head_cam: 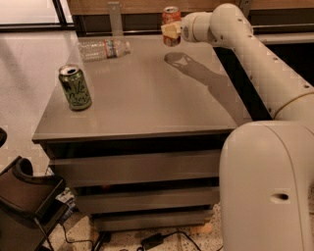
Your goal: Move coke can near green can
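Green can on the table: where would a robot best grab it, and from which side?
Around the middle of the green can, coming in level from the side facing the table's open middle. It stands upright, and its round, straight wall suits a pinch across it. At this moment the gripper is over the far edge, closed around the coke can.

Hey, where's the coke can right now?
Camera view, top centre: the coke can is held in the gripper over the table, far edge, plastic bottle lying to its picture-left, green can away at the front-left.
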`<state>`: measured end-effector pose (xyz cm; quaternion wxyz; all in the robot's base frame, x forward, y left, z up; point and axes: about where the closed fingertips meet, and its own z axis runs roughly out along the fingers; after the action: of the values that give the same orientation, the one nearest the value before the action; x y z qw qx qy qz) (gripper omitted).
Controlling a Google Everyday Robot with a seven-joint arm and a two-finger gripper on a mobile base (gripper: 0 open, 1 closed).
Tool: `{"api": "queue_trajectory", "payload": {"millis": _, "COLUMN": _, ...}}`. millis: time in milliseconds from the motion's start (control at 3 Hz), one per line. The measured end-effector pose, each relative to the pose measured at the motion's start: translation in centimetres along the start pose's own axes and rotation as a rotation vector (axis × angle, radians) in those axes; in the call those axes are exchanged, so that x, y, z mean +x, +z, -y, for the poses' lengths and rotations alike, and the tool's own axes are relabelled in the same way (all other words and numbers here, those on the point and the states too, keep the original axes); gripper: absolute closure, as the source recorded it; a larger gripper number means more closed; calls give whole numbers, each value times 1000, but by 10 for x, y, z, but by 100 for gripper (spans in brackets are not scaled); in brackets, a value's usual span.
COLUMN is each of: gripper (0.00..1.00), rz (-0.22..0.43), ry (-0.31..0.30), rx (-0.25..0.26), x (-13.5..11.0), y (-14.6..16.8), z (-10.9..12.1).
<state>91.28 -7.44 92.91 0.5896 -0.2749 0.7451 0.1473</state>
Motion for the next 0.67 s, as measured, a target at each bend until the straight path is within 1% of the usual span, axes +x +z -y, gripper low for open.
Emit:
{"api": "queue_trajectory", "payload": {"millis": 333, "gripper": 100, "rz": -10, "ry": -11, "rx": -40, "x": 5, "y": -35, "z": -28}}
{"api": "queue_trajectory", "payload": {"millis": 667, "gripper": 100, "rz": 16, "ry": -52, "rx": -58, "x": -8, "y": -67, "z": -67}}
